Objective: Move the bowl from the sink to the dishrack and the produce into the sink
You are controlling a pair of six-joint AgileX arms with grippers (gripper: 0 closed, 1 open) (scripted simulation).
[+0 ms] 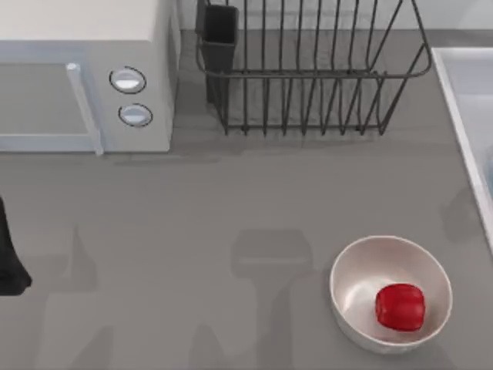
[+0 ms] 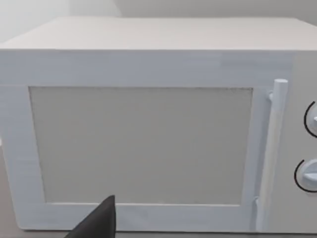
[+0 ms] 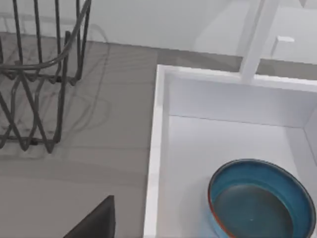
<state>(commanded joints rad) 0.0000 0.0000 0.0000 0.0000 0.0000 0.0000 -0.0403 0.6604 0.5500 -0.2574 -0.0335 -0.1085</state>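
Observation:
The teal-blue bowl (image 3: 260, 201) with a thin red-orange rim sits upright inside the white sink (image 3: 154, 148). The sink's light rim (image 1: 462, 116) runs along the table's right edge. The dark wire dishrack (image 1: 308, 77) stands at the back middle, holding nothing, with its black utensil cup (image 1: 218, 35) at the left corner. In the right wrist view the dishrack (image 3: 34, 74) is just beside the sink. The red produce (image 1: 400, 307) lies in a larger white bowl (image 1: 347, 285) at the front right. A dark part of my right gripper (image 3: 96, 220) hangs above the table near the sink's rim.
A white microwave (image 1: 85, 77) with two round knobs fills the back left, and my left gripper (image 2: 99, 223) faces its door (image 2: 143, 144) closely. My left arm (image 1: 9, 254) sits at the table's far left edge. A white upright post (image 3: 255, 39) stands behind the sink.

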